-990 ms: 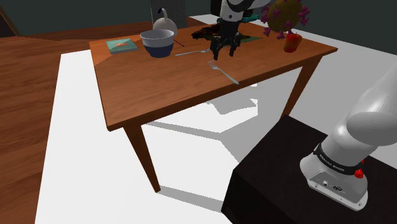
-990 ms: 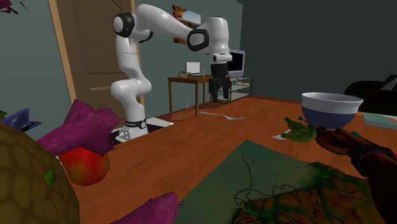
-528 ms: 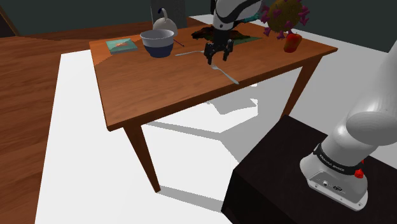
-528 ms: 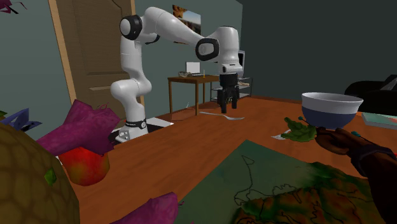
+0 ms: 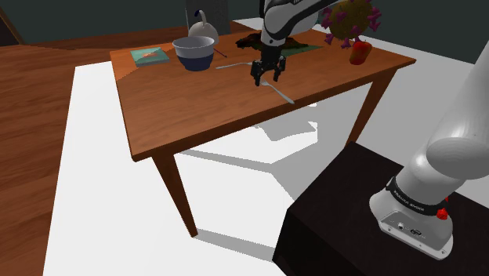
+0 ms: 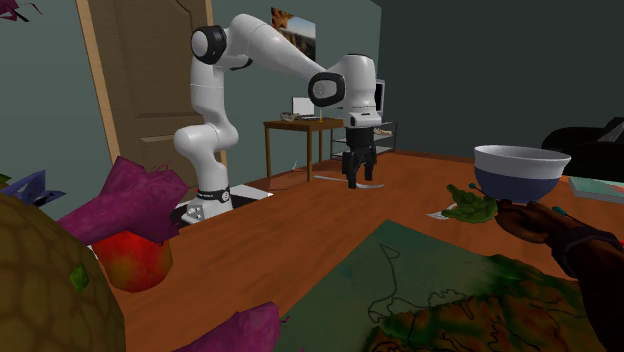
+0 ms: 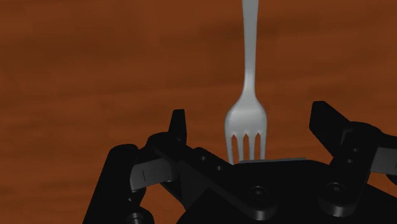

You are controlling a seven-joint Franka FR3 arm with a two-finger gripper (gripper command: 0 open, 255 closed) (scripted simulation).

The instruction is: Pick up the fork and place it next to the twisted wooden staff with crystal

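A silver fork lies flat on the brown wooden table, close to its near edge. My black gripper stands low over the fork's tine end, pointing down. In the wrist view the fork rests between my open fingers, tines toward the hand, and neither finger touches it. From the second exterior view the gripper hangs just above the fork. The twisted dark wooden staff with a green crystal lies near the bowl, at that view's right.
A blue and white bowl and a teal book sit at the table's far left. A second utensil lies beside the gripper. A purple-leaved plant and a green map mat occupy the far right.
The gripper has come down toward the table and shifted a little to the shoulder view's left, ending over the fork's tines. The fork has not moved.
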